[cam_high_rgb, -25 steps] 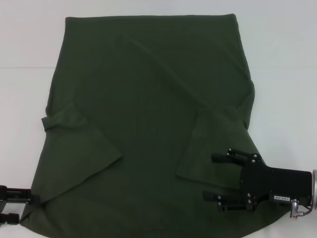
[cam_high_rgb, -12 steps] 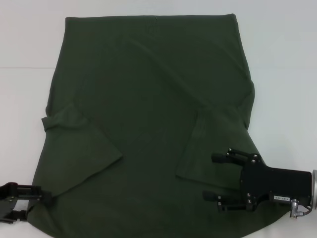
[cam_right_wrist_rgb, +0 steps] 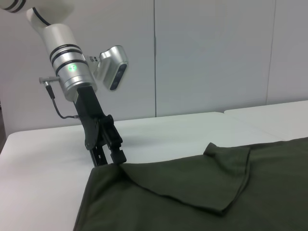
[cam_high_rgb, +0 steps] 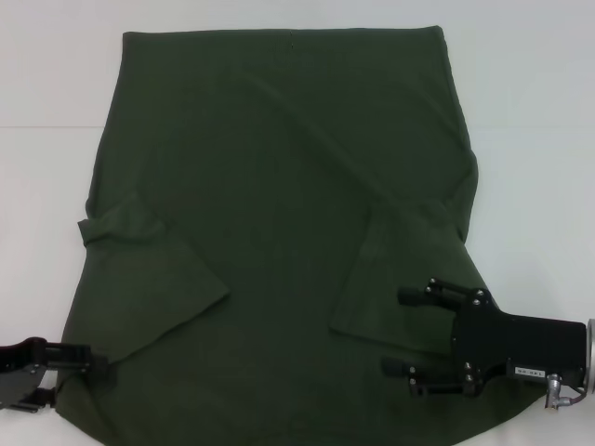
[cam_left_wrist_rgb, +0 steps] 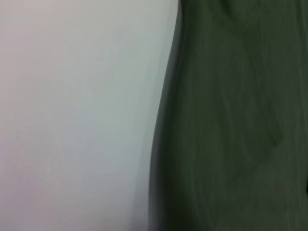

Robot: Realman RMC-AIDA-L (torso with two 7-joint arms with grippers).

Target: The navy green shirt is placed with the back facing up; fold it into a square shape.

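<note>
Fingers of the left gripper (cam_high_rgb: 88, 372) touch the navy green shirt's (cam_high_rgb: 279, 204) near-left edge, spread uncertain; right gripper (cam_high_rgb: 398, 333) fingers wide above it.

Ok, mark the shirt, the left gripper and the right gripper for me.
navy green shirt (cam_high_rgb: 279, 167): head view, middle of its plain back.
left gripper (cam_right_wrist_rgb: 109, 156): right wrist view, fingertips at the shirt's edge.
right gripper (cam_high_rgb: 400, 333): head view, between its open fingers.

White table (cam_high_rgb: 530, 111), pale panelled wall (cam_right_wrist_rgb: 211, 53) behind, even light
</note>
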